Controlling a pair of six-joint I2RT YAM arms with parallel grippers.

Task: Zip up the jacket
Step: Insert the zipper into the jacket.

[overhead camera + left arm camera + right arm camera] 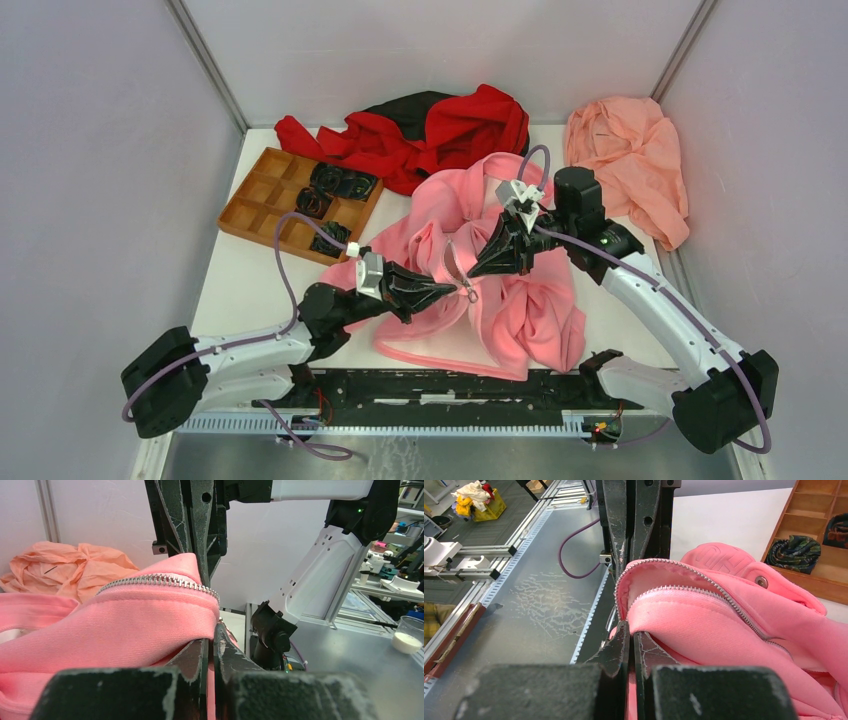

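Note:
The bright pink jacket [520,310] lies bunched in the middle of the table, its front open. My left gripper [462,289] and right gripper [474,270] meet tip to tip near its middle, each shut on a fold of the zipper edge. In the left wrist view my own gripper [212,632] pinches pink fleece just below a row of zipper teeth [155,580]. The right wrist view shows my gripper [630,629] clamped on fabric under two separated rows of zipper teeth [704,592]. The zipper pull hangs just beside my left gripper's tip.
A wooden divided tray [262,185] holding dark items sits at the back left. A red-and-black garment [440,130] lies behind the jacket, a salmon-peach cloth [630,160] at the back right. A metal rail [430,425] runs along the near edge.

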